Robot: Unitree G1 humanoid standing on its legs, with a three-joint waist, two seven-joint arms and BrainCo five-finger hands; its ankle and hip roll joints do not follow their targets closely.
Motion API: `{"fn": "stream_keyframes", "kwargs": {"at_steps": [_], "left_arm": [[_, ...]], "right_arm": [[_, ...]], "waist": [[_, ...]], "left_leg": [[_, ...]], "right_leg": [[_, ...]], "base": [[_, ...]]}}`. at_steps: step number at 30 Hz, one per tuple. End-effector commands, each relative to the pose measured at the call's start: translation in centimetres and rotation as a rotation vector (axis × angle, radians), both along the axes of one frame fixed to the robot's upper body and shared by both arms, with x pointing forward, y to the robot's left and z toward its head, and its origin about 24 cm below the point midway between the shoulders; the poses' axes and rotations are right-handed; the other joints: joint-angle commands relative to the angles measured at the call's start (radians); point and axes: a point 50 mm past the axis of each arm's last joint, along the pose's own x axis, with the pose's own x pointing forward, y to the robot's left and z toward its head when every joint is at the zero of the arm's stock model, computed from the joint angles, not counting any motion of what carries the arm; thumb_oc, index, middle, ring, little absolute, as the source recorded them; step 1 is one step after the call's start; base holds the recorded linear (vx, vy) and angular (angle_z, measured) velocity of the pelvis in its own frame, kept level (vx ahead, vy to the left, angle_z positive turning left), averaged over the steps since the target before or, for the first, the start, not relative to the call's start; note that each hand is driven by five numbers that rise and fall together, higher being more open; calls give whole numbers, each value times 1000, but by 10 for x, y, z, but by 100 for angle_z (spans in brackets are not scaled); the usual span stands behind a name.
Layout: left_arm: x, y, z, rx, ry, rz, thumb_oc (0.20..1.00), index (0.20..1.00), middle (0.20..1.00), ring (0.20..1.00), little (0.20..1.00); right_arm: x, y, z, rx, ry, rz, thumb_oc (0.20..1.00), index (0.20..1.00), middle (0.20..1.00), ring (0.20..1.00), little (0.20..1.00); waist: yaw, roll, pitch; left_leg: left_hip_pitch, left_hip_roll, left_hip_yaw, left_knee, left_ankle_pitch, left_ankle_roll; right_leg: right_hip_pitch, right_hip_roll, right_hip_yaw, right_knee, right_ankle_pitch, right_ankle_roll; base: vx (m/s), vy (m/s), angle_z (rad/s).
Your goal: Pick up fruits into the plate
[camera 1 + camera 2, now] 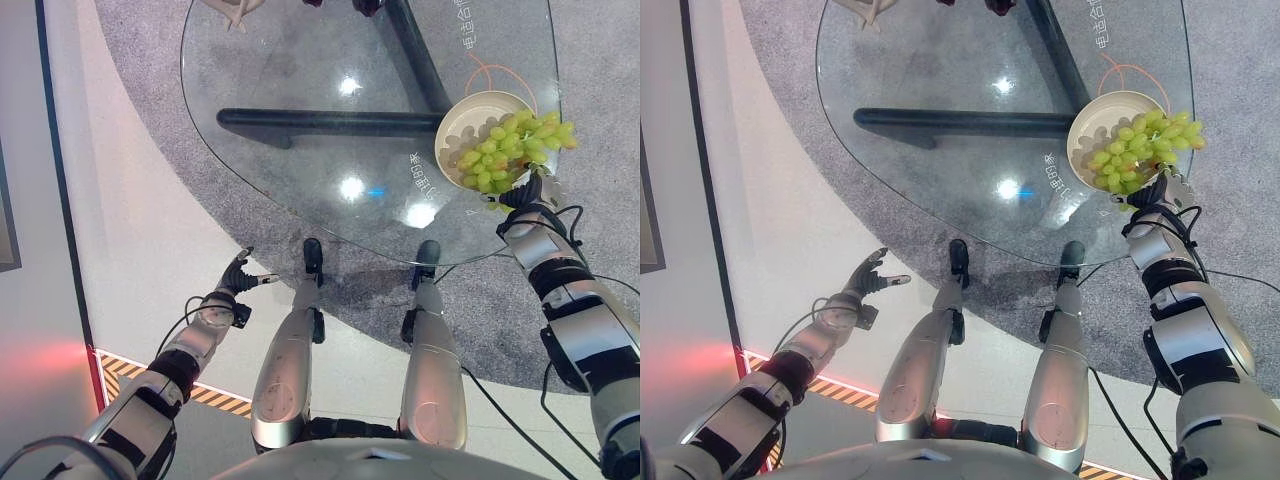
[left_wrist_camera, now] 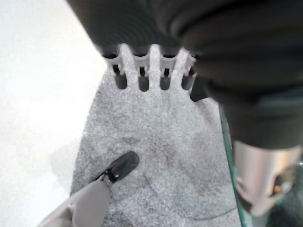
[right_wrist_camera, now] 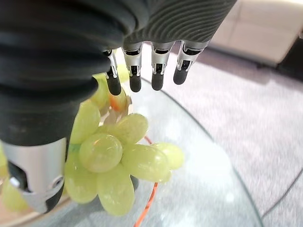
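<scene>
A bunch of green grapes lies in the cream plate at the right edge of the round glass table, some grapes hanging over the plate's right rim. My right hand is at the plate's near edge, just below the bunch. In the right wrist view its fingers are straight and spread above the grapes, with the thumb beside the bunch but not closed on it. My left hand hangs low at the left, off the table, with its fingers straight over the grey carpet.
The table's dark base shows through the glass. A beige object sits at the table's far edge. Grey carpet lies under the table, white floor to the left, and a yellow-black striped strip at the lower left.
</scene>
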Motion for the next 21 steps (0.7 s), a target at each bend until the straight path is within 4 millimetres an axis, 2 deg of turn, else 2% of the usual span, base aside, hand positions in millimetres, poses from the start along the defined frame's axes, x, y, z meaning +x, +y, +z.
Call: {"fn": "stream_keyframes", "kwargs": {"at_steps": [1,5,8,12,13,14,15,16,17,18,20,21], "left_arm": [[-7,2,-9,-1,29,40,1000,1000,1000,1000,1000],[-8,2,-10,-3,30,46,1000,1000,1000,1000,1000],[-12,6,-12,-12,38,65,1000,1000,1000,1000,1000],[-15,9,-15,-55,50,80,1000,1000,1000,1000,1000],[-17,10,-16,-69,58,86,1000,1000,1000,1000,1000],[-20,12,-19,-110,77,104,1000,1000,1000,1000,1000],[-20,13,-20,-128,83,113,1000,1000,1000,1000,1000],[-25,13,-25,-177,103,135,1000,1000,1000,1000,1000],[-28,14,-28,-205,114,151,1000,1000,1000,1000,1000],[-29,14,-29,-216,117,156,1000,1000,1000,1000,1000],[-40,16,-40,-254,156,177,1000,1000,1000,1000,1000],[-44,16,-43,-260,173,183,1000,1000,1000,1000,1000]], "right_arm": [[-1,-3,16,-152,-32,-3,1000,1000,1000,1000,1000],[-1,0,16,-148,-37,8,1000,1000,1000,1000,1000],[-4,10,6,-74,-65,53,1000,1000,1000,1000,1000],[-11,24,-12,144,-108,115,1000,1000,1000,1000,1000],[-14,32,-21,245,-119,141,1000,1000,1000,1000,1000],[-20,46,-36,453,-137,198,1000,1000,1000,1000,1000],[-22,51,-41,520,-132,207,1000,1000,1000,1000,1000],[-35,62,-66,759,-149,222,1000,1000,1000,1000,1000],[-44,68,-80,897,-149,242,1000,1000,1000,1000,1000],[-47,70,-84,942,-148,248,1000,1000,1000,1000,1000],[-72,78,-118,1073,-101,240,1000,1000,1000,1000,1000],[-80,81,-129,1099,-81,237,1000,1000,1000,1000,1000]], "waist": [[0,-33,-25],[-1,-39,-25],[-6,-57,-25],[-15,-76,-25],[-17,-82,-25],[-22,-92,-25],[-24,-96,-25],[-27,-106,-25],[-30,-112,-25],[-30,-114,-25],[-33,-125,-57],[-34,-128,-69]], "left_leg": [[-31,-74,2,121,-159,44],[-26,-72,2,118,-159,44],[11,-62,4,101,-159,39],[63,-48,12,82,-162,32],[82,-45,14,77,-164,30],[117,-38,20,65,-166,27],[126,-36,22,64,-168,26],[166,-29,28,53,-169,22],[193,-25,33,48,-171,20],[203,-25,35,46,-172,19],[240,-19,43,35,-174,14],[251,-17,46,31,-176,13]], "right_leg": [[-50,46,-42,84,-44,-12],[-43,48,-42,83,-45,-14],[-9,56,-42,80,-53,-18],[38,62,-44,78,-65,-21],[57,63,-45,75,-69,-21],[90,65,-46,70,-75,-22],[98,66,-45,71,-77,-23],[138,67,-48,65,-82,-24],[165,67,-50,62,-86,-25],[174,67,-51,60,-88,-25],[215,68,-54,47,-93,-26],[230,67,-55,42,-95,-26]], "base": [[0,0,0],[9,5,1],[58,45,4],[49,31,7],[74,21,7],[72,20,5],[80,26,8],[69,26,3],[67,26,2],[70,26,-2],[105,32,1],[121,28,6]]}}
